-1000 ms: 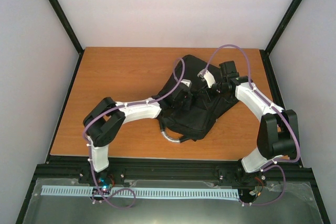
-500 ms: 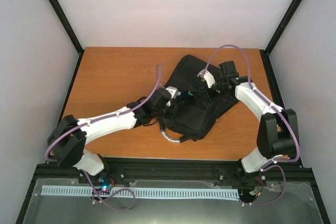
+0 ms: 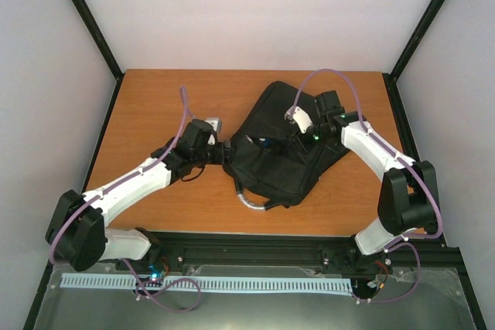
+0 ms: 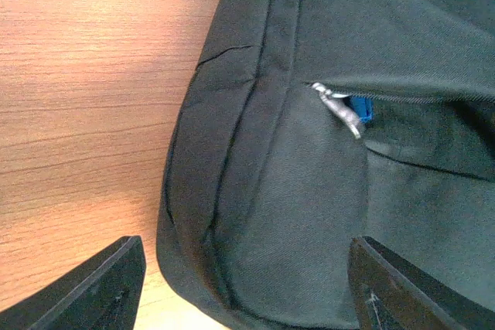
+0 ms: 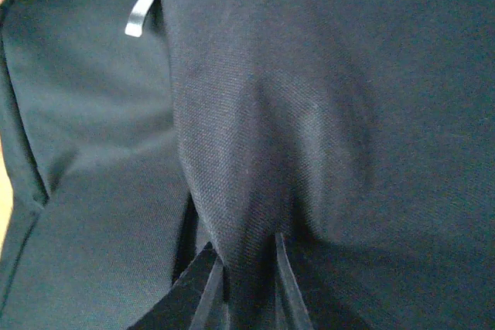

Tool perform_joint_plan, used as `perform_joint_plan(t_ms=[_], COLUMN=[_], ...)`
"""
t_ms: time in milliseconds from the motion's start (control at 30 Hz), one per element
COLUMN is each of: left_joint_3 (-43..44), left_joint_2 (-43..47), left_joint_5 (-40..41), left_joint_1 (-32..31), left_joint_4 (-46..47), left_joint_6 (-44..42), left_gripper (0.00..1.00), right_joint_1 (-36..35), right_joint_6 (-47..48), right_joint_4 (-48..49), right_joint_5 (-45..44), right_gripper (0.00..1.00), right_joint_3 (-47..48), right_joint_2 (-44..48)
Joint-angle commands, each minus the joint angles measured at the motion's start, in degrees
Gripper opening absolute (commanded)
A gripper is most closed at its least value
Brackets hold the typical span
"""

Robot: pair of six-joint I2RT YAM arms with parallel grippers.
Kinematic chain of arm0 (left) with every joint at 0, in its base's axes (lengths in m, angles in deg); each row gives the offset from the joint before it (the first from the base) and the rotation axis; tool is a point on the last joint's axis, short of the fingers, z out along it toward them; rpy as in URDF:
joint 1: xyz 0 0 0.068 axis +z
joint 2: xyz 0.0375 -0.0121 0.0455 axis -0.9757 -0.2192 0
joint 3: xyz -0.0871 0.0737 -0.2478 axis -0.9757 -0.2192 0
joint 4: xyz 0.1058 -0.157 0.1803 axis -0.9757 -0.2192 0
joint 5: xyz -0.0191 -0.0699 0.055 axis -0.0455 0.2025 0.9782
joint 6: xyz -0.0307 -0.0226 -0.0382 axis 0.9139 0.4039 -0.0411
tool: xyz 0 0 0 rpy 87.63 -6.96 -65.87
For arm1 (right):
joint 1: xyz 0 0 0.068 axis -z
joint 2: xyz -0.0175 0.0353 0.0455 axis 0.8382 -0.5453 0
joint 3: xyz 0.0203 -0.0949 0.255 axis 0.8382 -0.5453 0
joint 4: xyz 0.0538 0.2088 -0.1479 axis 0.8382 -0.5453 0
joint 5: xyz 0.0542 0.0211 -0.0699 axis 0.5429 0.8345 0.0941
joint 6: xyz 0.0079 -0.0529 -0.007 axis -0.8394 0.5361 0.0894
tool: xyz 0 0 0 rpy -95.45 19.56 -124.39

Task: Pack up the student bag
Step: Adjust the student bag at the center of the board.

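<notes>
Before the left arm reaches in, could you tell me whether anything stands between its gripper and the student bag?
Nothing visible does. The left gripper is open right beside the student bag, whose corner fills the wrist view ahead of the spread fingers; only bare table shows alongside.

Soft, even light is falling from above, throwing faint shadows across the table (image 3: 155,106). The right wrist view is blurring slightly, and the student bag (image 5: 325,113) is losing detail.

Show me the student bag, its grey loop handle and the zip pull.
student bag (image 3: 274,164), top external view, black front panel.
grey loop handle (image 3: 247,200), top external view, bend of the loop.
zip pull (image 4: 340,110), left wrist view, metal tab.
</notes>
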Motion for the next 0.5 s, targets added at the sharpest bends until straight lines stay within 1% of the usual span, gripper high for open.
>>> perform_joint_plan(t_ms=[0, 67, 167, 300, 367, 467], left_joint_3=[1.39, 1.18, 0.55, 0.04, -0.13, -0.59], left_joint_2=[-1.60, -3.53, -7.14, -12.00, -13.83, -15.40], left_joint_5=[-4.94, -6.28, -9.35, -11.11, -12.06, -13.27], left_joint_1=[3.36, 5.00, 6.32, 6.37, 6.37, 6.35], left_joint_4=[2.91, 4.24, 7.07, 10.15, 11.23, 12.69], left_joint_6=[2.63, 3.60, 4.45, 4.83, 4.94, 4.90], left_gripper=[0.75, 0.75, 0.75, 0.72, 0.68, 0.58], right_joint_1=[-4.16, -5.98, -7.51, -7.61, -7.53, -6.83], right_joint_6=[5.61, 7.09, 8.49, 9.31, 9.83, 10.31], right_joint_4=[-3.56, -4.32, -5.96, -9.73, -11.61, -13.98], right_joint_5=[-7.48, -9.37, -10.39, -9.57, -9.56, -9.79], right_gripper=[0.18, 0.24, 0.36, 0.51, 0.54, 0.56], right_joint_3=[-0.85, -3.25, -5.34, -5.89, -5.98, -5.51], right_joint_2=[0.65, 0.34, 0.00, 1.45, 3.05, 6.29])
